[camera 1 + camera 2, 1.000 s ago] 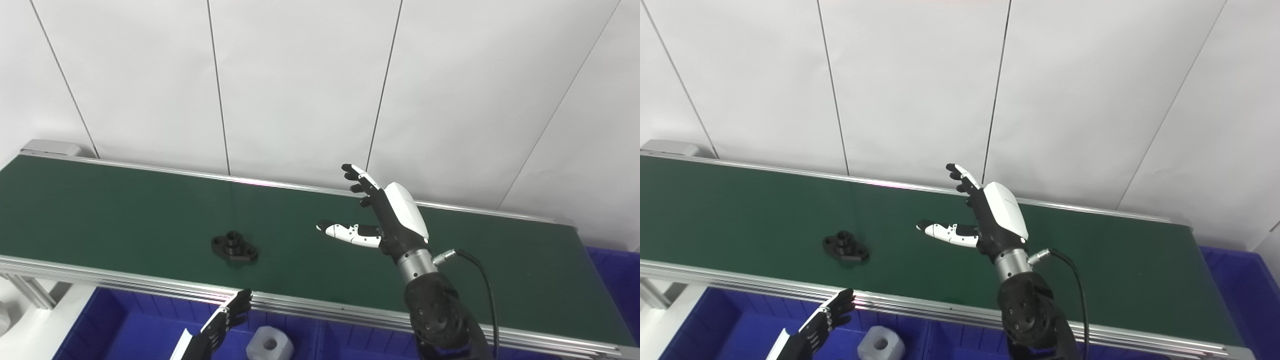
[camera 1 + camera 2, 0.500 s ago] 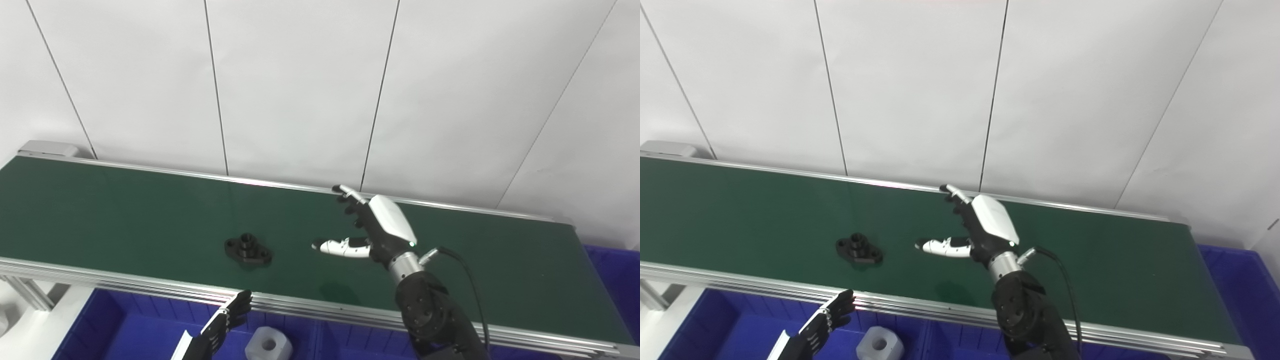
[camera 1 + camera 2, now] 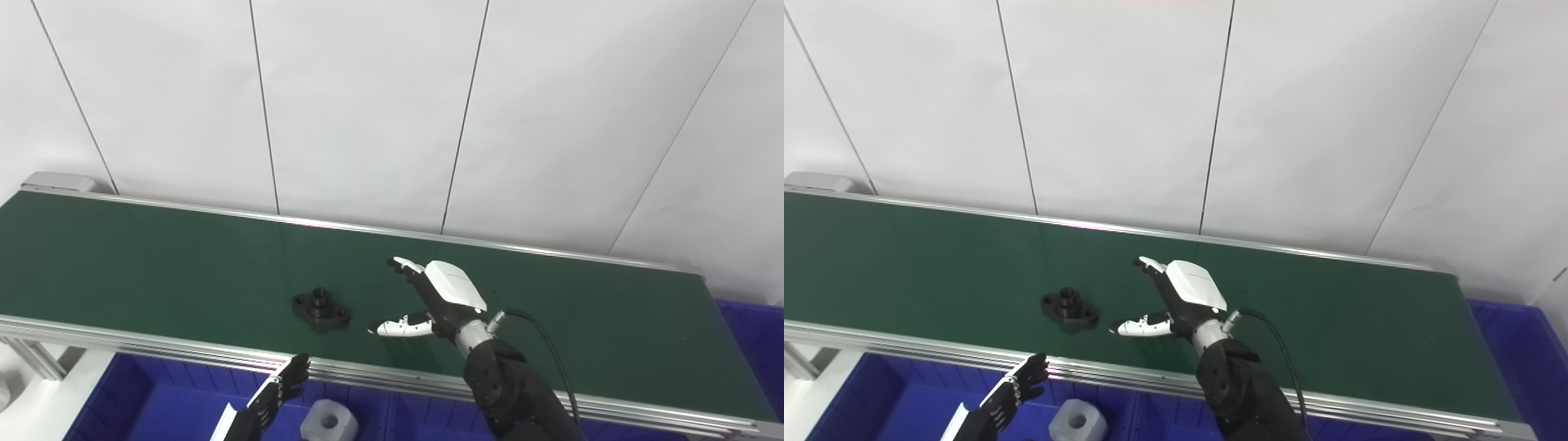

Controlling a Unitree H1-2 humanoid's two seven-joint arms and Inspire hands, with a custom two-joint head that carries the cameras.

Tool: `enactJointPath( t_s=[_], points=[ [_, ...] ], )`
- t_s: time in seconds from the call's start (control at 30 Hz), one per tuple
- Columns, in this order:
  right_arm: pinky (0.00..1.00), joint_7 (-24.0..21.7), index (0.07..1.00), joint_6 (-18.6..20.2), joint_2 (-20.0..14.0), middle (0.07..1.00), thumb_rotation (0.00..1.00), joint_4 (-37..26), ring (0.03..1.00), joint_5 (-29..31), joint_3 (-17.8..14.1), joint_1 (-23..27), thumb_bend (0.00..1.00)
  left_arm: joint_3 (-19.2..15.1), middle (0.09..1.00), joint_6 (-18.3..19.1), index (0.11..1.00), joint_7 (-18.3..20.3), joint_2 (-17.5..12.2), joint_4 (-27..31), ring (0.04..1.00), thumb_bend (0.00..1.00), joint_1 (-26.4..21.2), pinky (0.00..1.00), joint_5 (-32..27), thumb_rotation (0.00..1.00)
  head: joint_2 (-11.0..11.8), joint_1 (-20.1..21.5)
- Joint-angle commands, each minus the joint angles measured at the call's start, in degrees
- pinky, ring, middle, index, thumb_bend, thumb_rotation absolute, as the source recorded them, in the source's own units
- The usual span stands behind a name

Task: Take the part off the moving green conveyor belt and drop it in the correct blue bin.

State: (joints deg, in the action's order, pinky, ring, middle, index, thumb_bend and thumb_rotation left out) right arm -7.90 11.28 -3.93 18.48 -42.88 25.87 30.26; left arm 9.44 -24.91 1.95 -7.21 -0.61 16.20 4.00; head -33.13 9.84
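A black flanged part (image 3: 321,308) with a raised centre boss lies on the green conveyor belt (image 3: 153,257), near its front rail; it also shows in the right eye view (image 3: 1069,308). My right hand (image 3: 436,295) is open and low over the belt just right of the part, thumb pointing at it, not touching. My left hand (image 3: 269,397) is open and empty below the belt's front rail, over a blue bin (image 3: 153,404).
A white hexagonal part (image 3: 329,421) lies in the blue bin under the belt. Another blue bin (image 3: 756,343) sits past the belt's right end. Aluminium rails (image 3: 184,352) edge the belt, with a white wall behind.
The black part has travelled right along the belt. My right hand has dropped toward the belt and come closer to the part. My left hand has stayed put.
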Motion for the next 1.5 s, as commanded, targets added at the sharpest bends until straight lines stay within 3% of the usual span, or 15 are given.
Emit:
enactJointPath(
  t_s=[0.0, 0.5, 0.83, 1.47],
  points=[
    [0.78, 1.73, 0.91, -0.75, 0.94, 0.884, 0.47, -0.25, 0.844, -0.66, 0.32, 3.28, 0.72, -0.08, 0.911, -1.96, 0.899, 0.14, -0.2, 1.84, 0.888, 0.71, -0.63, 0.85, 0.0, 0.68, -0.03, -0.04],
    [0.78, 2.72, 0.9, -1.33, 2.75, 0.878, 0.5, 6.0, 0.838, -2.18, 3.94, 8.37, 0.74, -0.38, 0.908, -1.93, 0.897, 0.13, 0.27, 2.4, 0.89, 0.73, 0.32, 0.86, 0.41, 0.68, -0.79, -0.87],
    [0.78, 3.01, 0.886, -1.42, 2.66, 0.862, 0.45, 12.05, 0.827, -3.22, 6.3, 11.38, 0.74, -0.27, 0.908, -1.95, 0.899, 0.15, 0.41, 2.6, 0.894, 0.73, 0.62, 0.87, 0.57, 0.68, -1.09, -1.23],
    [0.74, 4.33, 0.874, -2.38, -0.31, 0.846, 0.34, 17.09, 0.802, -5.05, 9.93, 10.72, 0.7, -0.18, 0.909, -1.97, 0.898, 0.14, 0.31, 3.24, 0.887, 0.72, 1.07, 0.85, 0.63, 0.68, -1.73, -1.23]
  ],
)
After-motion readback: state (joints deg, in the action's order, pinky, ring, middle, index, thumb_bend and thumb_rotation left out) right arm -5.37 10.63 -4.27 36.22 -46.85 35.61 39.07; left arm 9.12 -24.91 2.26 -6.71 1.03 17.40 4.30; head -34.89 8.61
